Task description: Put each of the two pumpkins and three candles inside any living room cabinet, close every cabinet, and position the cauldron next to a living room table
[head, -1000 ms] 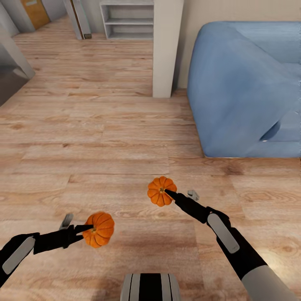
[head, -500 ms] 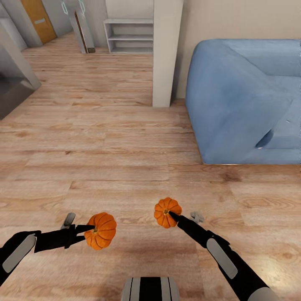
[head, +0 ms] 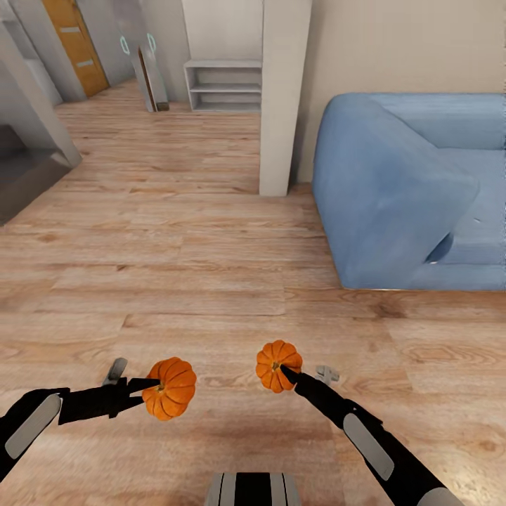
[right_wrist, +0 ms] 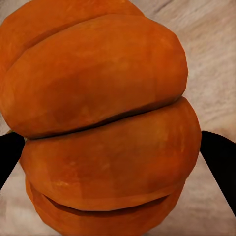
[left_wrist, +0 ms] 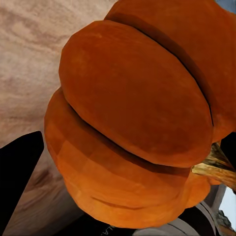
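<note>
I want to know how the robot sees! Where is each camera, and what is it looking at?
Head view: up on the head, looking down at wood floor, blue sofa, both arms, each gripper holding a pumpkin.
Left wrist view: by the left gripper, facing its pumpkin.
Right wrist view: by the right gripper, facing its pumpkin.
Shared: both pumpkins also show from the head.
</note>
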Motion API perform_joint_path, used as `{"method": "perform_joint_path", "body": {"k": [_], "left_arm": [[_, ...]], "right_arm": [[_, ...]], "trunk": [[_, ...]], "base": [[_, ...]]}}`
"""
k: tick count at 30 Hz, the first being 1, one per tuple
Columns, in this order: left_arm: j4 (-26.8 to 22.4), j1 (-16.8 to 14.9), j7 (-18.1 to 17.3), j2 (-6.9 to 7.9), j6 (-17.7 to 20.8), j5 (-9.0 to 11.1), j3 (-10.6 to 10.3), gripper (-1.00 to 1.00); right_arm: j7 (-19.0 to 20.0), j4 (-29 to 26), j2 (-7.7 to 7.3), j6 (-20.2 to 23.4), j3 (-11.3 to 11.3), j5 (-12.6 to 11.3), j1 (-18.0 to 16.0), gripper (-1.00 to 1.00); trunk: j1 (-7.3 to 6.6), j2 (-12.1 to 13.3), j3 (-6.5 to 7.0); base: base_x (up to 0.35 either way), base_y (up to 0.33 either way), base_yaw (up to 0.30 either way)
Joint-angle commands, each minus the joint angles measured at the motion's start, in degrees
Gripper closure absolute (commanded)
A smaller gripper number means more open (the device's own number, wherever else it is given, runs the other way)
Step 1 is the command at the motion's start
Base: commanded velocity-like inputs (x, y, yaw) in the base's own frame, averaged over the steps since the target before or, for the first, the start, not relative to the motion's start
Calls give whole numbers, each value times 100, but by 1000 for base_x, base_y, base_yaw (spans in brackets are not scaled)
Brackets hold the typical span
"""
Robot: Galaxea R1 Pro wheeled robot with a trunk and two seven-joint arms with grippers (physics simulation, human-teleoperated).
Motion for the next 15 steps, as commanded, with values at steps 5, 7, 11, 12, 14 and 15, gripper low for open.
{"method": "perform_joint_path", "body": {"k": [5, 7, 11, 12, 14, 15], "left_arm": [[1, -4, 21, -3, 18, 15, -15, 100], [1, -5, 23, -2, 18, 15, -13, 100], [1, -4, 25, 0, 17, 15, -12, 100], [1, -4, 27, -5, 14, 15, -15, 100], [7, -4, 32, 5, 12, 15, -6, 100], [9, -4, 32, 1, 11, 15, -5, 100]], "right_arm": [[10, 15, -6, 11, 14, -53, -3, 100], [10, 18, -6, 7, 14, -54, -3, 100], [11, 20, -6, 2, 14, -34, -3, 100], [11, 20, -6, 1, 14, -32, -3, 100], [9, 24, -6, 11, 14, -38, -3, 100], [9, 26, -6, 11, 14, -42, -3, 100]], "trunk": [[-14, 5, 108], [-19, 8, 152], [-29, 13, 240], [-32, 15, 263], [-37, 17, 307], [-39, 19, 329]], "base": [[0, 0, 0], [0, 0, 0], [0, 0, 0], [0, 0, 0], [0, 0, 0], [0, 0, 0]]}}
